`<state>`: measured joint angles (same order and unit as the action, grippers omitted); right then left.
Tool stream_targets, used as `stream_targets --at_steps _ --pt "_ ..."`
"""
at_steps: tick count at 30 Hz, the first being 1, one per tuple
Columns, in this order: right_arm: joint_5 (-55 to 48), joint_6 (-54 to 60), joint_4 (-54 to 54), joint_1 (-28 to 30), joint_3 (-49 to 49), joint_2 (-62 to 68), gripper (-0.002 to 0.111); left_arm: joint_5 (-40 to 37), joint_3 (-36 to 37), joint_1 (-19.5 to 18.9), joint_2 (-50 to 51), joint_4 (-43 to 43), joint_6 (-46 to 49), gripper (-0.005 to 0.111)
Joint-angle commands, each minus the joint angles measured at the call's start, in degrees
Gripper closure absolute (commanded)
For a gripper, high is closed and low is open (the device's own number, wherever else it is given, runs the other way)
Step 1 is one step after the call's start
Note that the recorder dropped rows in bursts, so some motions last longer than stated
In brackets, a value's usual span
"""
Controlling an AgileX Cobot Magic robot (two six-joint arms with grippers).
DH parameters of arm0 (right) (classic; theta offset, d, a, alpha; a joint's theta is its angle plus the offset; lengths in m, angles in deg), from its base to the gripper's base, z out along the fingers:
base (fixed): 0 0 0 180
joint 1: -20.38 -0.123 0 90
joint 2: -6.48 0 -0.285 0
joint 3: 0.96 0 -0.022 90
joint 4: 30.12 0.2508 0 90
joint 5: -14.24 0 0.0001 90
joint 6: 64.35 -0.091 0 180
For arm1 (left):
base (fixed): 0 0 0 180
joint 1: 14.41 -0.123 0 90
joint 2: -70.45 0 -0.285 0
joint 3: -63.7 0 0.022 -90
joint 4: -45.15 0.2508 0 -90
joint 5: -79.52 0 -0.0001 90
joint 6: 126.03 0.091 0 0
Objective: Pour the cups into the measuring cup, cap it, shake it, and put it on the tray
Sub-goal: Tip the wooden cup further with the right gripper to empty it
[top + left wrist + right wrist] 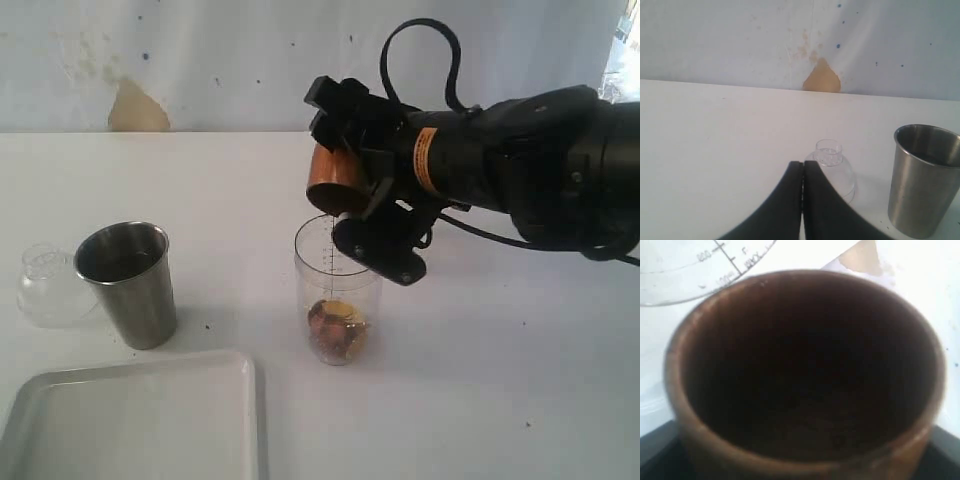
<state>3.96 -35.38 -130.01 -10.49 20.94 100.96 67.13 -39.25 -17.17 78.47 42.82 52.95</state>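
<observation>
The right gripper [352,188] stood wide apart around the brown wooden cup [328,178], 1 finger above it and 1 below, holding it clear of the white table [500,390]. The cup was tipped well over, its mouth turned down and toward the measuring cup [338,290], with its lower rim just above that cup's rim. In the right wrist view the wooden cup's dark inside filled most of the frame, and whether anything was left in it could not be told. Part of the measuring cup's clear rim and printed scale showed beyond it.

The measuring cup stood upright near the middle of the table, uncapped, with a small heap of brown and yellowish bits at its bottom. No stream between the 2 cups could be made out.

The steel tumbler [127,283] stood upright well to the left of the measuring cup. The clear dome-shaped cap [48,285] rested on the table just beside the tumbler, on its far left side, strainer neck up. The white tray [60,420] lay at the front left edge, near the tumbler but not touching it.

The left gripper [801,167] was closed, fingers pressed together with nothing between them, hovering near the cap.
</observation>
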Motion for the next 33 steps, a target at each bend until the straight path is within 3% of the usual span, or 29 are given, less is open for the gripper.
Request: stream_targets --at_steps 1,8,15,20,27,33 --pt "1.2 -7.9 -0.1 0.0 -0.8 -1.2 0.108 0.4 0.2 0.1 -0.2 0.2 0.0 0.106" --pt "5.5 -25.7 -0.1 0.0 -3.5 -1.4 0.108 0.4 0.2 0.1 -0.2 0.2 0.0 0.106" --pt "7.6 -28.2 -0.1 0.0 -4.3 -1.4 0.108 0.4 0.2 0.1 -0.2 0.2 0.0 0.106" --pt "11.8 -40.6 -0.1 0.1 -4.3 -1.5 0.108 0.4 0.2 0.1 -0.2 0.2 0.0 0.106" --pt "24.7 -40.9 -0.1 0.1 -4.7 -1.9 0.108 0.4 0.2 0.1 -0.2 0.2 0.0 0.106" --pt "28.5 -39.6 -0.1 0.1 -4.7 -3.3 0.108 0.4 0.2 0.1 -0.2 0.2 0.0 0.106"
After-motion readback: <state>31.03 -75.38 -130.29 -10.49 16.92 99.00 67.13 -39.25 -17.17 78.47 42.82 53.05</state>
